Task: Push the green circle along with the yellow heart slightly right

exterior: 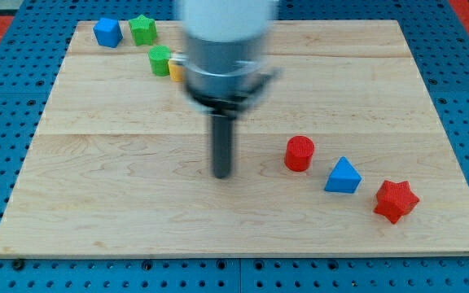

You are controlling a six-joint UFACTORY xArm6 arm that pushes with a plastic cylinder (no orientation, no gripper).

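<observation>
My tip (221, 174) is moving near the middle of the wooden counter (120, 212), with bare wood all round it and no block in contact. There is no hand on this rig, only the straight dark rod, so wide or narrow does not apply and nothing is held. The task's things lie well apart from the tip, toward the view's top and a little to its left: the green circle (160, 59) stands there, and the yellow heart (175, 68) sits touching or just beside it on its right, though the arm's blurred body hides most of the yellow block and its heart shape cannot be made out. Farther to the top left of the tip, near the counter's corner, are a blue block (107, 32) and a green star (142, 29) just beside each other. To the tip's right, running down toward the view's bottom right, stand a red cylinder (299, 153), a blue triangle (343, 176) and a red star (396, 200), each apart from the next. As I judge it, the push is not yet begun: the tip is on the wrong side and far off, since moving the pair rightward calls for contact on the green circle's left face. What is left is to bring the tip round to the left of the green circle without knocking either block, then drive it a short way right so the circle carries the heart along.
</observation>
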